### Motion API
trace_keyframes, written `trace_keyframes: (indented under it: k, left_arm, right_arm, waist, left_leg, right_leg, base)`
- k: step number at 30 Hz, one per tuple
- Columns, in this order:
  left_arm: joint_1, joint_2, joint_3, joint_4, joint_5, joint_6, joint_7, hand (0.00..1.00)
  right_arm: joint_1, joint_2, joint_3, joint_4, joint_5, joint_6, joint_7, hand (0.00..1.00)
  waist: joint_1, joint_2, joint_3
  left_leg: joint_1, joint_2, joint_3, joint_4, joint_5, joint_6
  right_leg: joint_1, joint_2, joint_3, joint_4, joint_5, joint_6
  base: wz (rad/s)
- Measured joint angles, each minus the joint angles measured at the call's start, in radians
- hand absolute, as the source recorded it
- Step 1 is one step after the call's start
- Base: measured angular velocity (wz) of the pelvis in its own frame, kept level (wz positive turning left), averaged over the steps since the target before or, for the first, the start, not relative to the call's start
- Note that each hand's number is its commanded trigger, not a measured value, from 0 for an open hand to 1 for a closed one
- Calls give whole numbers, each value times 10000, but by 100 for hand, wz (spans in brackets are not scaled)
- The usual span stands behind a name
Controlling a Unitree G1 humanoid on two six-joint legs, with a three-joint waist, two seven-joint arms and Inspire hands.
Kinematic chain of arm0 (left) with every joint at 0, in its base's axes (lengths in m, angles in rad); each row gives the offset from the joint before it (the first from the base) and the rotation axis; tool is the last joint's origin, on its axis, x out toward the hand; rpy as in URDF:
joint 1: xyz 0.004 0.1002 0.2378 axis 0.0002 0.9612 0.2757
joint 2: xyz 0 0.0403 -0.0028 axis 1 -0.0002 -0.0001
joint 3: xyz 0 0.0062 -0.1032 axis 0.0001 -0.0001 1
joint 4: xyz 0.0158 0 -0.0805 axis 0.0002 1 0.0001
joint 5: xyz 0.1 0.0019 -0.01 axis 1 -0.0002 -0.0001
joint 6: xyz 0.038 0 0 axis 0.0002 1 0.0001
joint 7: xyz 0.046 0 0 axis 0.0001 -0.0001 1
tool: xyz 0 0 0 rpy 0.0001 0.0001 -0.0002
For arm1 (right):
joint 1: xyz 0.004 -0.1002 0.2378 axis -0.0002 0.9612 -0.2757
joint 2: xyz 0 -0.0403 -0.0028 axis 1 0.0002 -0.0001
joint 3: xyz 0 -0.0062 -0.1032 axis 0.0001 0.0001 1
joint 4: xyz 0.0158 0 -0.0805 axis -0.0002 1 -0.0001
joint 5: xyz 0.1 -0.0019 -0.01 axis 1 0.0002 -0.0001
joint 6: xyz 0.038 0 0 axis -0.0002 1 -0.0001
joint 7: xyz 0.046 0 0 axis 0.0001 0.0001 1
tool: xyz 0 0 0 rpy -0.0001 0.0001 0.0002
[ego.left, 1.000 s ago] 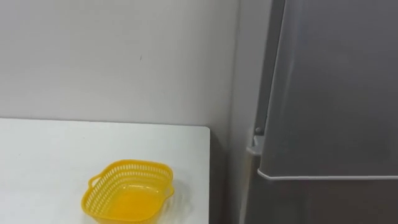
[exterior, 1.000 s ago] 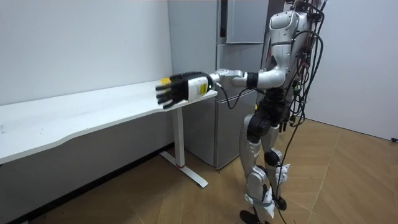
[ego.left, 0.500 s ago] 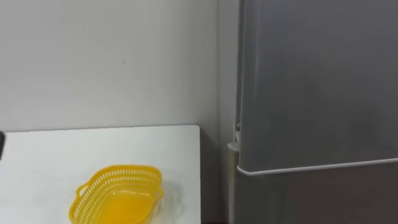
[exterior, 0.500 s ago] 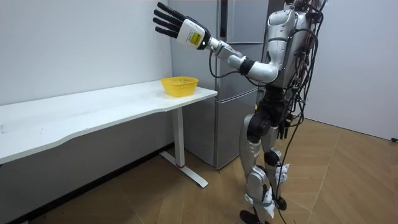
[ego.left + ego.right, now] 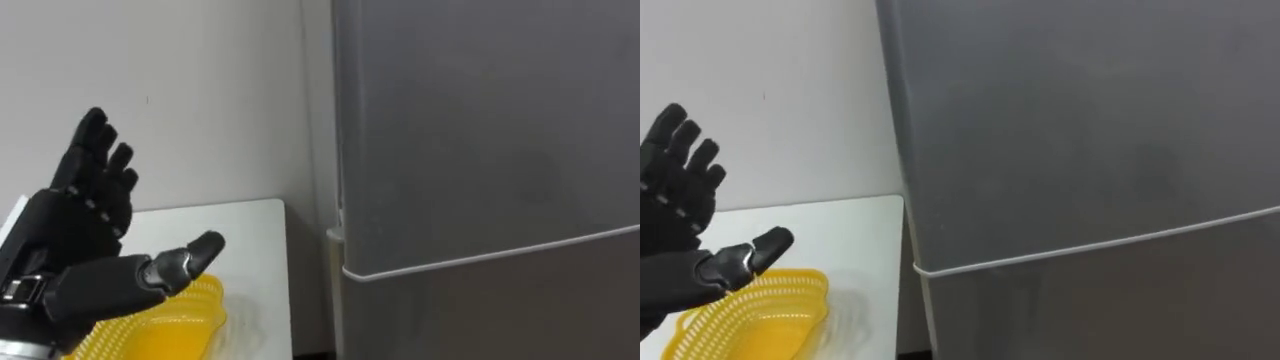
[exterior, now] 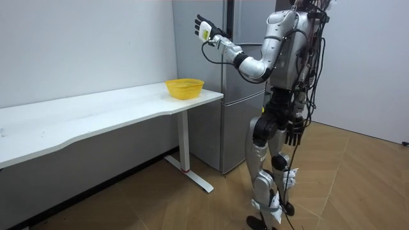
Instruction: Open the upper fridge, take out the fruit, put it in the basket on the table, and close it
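The grey fridge's upper door (image 5: 480, 130) is slightly ajar, and the lower door (image 5: 500, 310) beneath the seam is shut. My left hand (image 5: 80, 240) is raised, open, with fingers spread and straight. It is left of the upper door, apart from it, and holds nothing. The room view shows that hand (image 6: 204, 29) high up by the fridge's upper part (image 6: 246, 22) while I stand upright before the fridge. My right hand (image 6: 295, 134) hangs idle at my side, fingers relaxed.
A yellow plastic basket (image 5: 170, 325) sits empty on the white table (image 5: 250, 250) near its end, close to the fridge's left side, partly behind my left hand. The long table (image 6: 96, 112) runs along the wall.
My left arm swung up from over the table toward the fridge's upper door, and the hand came into the eye views. The head camera turned right, shifting fridge and basket leftward.
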Motion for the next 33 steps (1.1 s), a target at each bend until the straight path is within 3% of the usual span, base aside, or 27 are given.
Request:
trace_keyframes:
  k: [3, 7, 13, 16, 17, 18, 23, 28, 32, 33]
  left_arm:
    - [-323, 192, -5, -120, -12, 54, -430, 0]
    - [-461, 229, -88, -181, 3, 116, -1139, 0]
    - [-526, 229, -879, -173, 264, 288, -2032, 0]
    - [-530, 229, -1228, -176, 309, 296, -2423, 0]
    - [-540, 239, -1362, -184, 275, 298, -2549, 0]
    - [-613, 287, -1584, -183, 198, 299, -2621, 0]
    - [-707, 332, -2197, -179, 215, 313, -3054, 0]
    - [-707, 329, -2233, -164, 229, 367, -3087, 0]
    - [-707, 322, -2288, -107, 214, 449, -3117, 0]
    - [-707, 314, -2320, -105, 206, 449, -3125, 51]
  right_arm:
    - [-15, -139, -6, -5, 2, 84, -39, 0]
    - [-6, -229, 13, 27, 4, 93, -87, 0]
    - [-124, -256, 13, 104, -7, 171, -84, 0]
    - [-99, -337, 27, 116, 1, 166, -87, 0]
    - [-92, -404, 65, 116, 24, 166, -87, 0]
    - [-102, -471, 134, 134, 98, 165, -99, 0]
    - [-430, -565, 342, 264, 92, 173, -205, 0]
    - [-465, -563, 426, 267, 90, 174, -196, 0]
    - [-505, -581, 427, 295, 86, 183, -175, 0]
    - [-511, -589, 425, 290, 85, 183, -147, 0]
  waist:
    - [-77, 100, -39]
    - [-225, 156, 1]
    - [-438, 126, 94]
    - [-445, 121, 98]
    - [-456, 176, 62]
    - [-469, 101, 108]
    - [-624, 183, 55]
    - [-643, 208, 44]
    - [-708, 163, 104]
    - [-705, 170, 102]
  left_leg:
    - [43, -2, 31, -24, 0, 0]
    - [102, 4, 62, -40, 0, 0]
    - [83, 25, 183, -77, 1, -1]
    - [81, 29, 187, -73, 1, -1]
    - [66, 30, 177, -64, 1, -1]
    - [62, 30, 162, -63, 1, -1]
    - [74, 39, 111, -28, 1, -1]
    - [110, 28, 93, -30, 1, -1]
    - [262, 12, 53, -39, 1, -1]
    - [257, 13, 54, -36, 1, -1]
  right_leg:
    - [19, -5, 39, 0, 1, 2]
    - [68, 5, 95, -7, 0, 2]
    - [-22, 24, 165, 15, 1, 2]
    - [-26, 29, 176, 13, 4, -2]
    - [-24, 29, 165, 9, 5, -2]
    - [-11, 28, 148, 8, 7, -1]
    - [15, 36, 144, 6, 16, -11]
    - [87, 28, 91, -16, 26, -1]
    - [349, 22, 18, -182, 53, 21]
    - [349, 22, 14, -173, 60, 21]
  base:
    - [-3]
    - [-3]
    - [-4]
    - [-1]
    - [4]
    - [3]
    - [1]
    - [3]
    - [6]
    - [5]
